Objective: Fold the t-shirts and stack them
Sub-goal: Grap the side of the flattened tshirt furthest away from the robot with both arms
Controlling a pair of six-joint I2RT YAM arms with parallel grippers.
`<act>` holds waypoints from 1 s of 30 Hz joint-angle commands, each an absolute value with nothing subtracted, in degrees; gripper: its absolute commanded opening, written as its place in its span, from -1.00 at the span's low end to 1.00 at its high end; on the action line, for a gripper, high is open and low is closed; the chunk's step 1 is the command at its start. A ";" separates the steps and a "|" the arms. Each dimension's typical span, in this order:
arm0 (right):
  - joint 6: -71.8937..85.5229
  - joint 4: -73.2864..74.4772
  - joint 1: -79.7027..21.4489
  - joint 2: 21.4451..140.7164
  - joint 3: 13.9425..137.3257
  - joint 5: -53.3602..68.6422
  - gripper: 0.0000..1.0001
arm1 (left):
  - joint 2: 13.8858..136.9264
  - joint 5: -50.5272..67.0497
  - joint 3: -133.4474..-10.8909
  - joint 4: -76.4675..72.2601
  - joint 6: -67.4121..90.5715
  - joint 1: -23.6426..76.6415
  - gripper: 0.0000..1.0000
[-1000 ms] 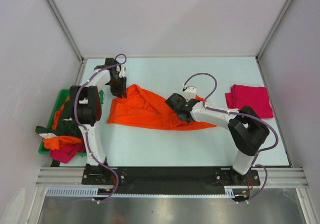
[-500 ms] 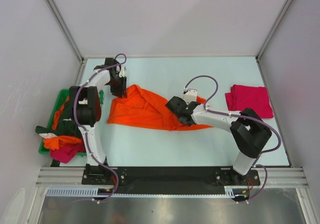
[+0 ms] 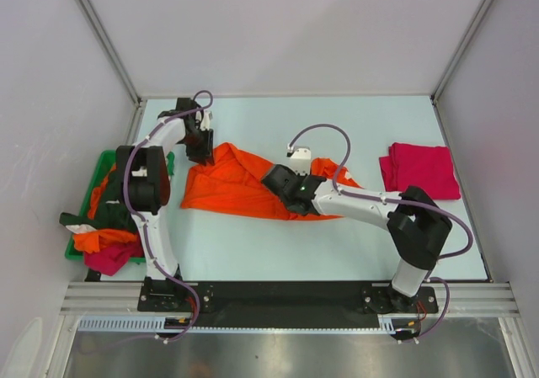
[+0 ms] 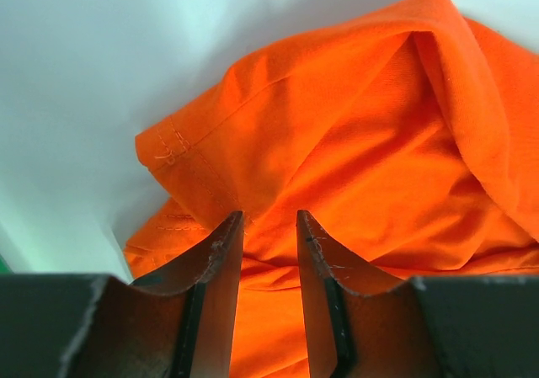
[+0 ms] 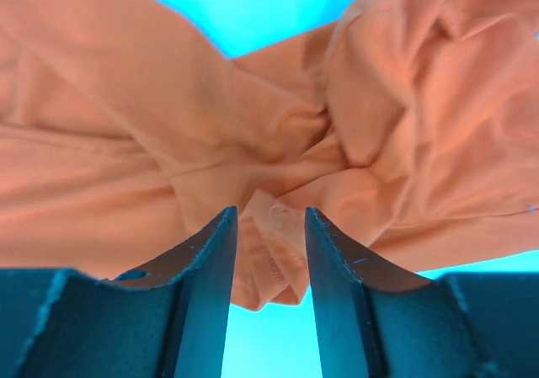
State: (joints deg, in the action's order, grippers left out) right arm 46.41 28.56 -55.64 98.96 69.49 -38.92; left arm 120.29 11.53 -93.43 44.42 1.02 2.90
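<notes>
My left claw (image 3: 199,145) sits at the far-left end of the bright orange t-shirt (image 3: 232,184), near the far-left corner of the table (image 3: 379,125). Its fingers (image 4: 215,260) stand a little apart, and orange cloth shows through the gap between them. I see nothing visibly pinched there. A stitched hem runs just beyond the fingertips.

My right claw (image 3: 274,178) hangs low over the middle of the same shirt, tips pointing down at a knot of wrinkles. This one is open too, its fingers (image 5: 206,264) partly spread with a small fold of cloth showing between them, and it grips nothing.

The orange shirt lies crumpled across the middle of the surface. It is broad at my left claw and stays broad towards the right, with bare table around it on the near, far and right sides.

Close to the right edge lies a magenta-red t-shirt (image 3: 418,169), folded flat and well apart from the orange one.

At the left edge is a green bin (image 3: 99,163) heaped with more shirts: dark green (image 3: 109,212), orange (image 3: 105,240) and magenta (image 3: 109,260). They spill over its near rim.
</notes>
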 commanded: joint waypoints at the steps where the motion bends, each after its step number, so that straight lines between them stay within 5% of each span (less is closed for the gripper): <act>1: 47.19 27.60 -57.04 101.51 71.19 -39.20 -0.17 | 116.63 13.27 -92.99 43.68 0.53 3.52 -0.26; 13: 47.02 28.30 -56.07 105.12 73.03 -40.95 -0.28 | 115.93 12.92 -92.20 43.68 0.09 3.60 -0.26; 24: 48.25 31.02 -55.64 104.85 73.04 -42.19 -0.74 | 115.93 13.36 -92.20 43.68 0.18 3.60 -0.26; 30: 47.64 30.06 -55.63 104.68 72.95 -41.40 -0.35 | 115.84 13.36 -92.02 43.68 0.26 3.69 -0.26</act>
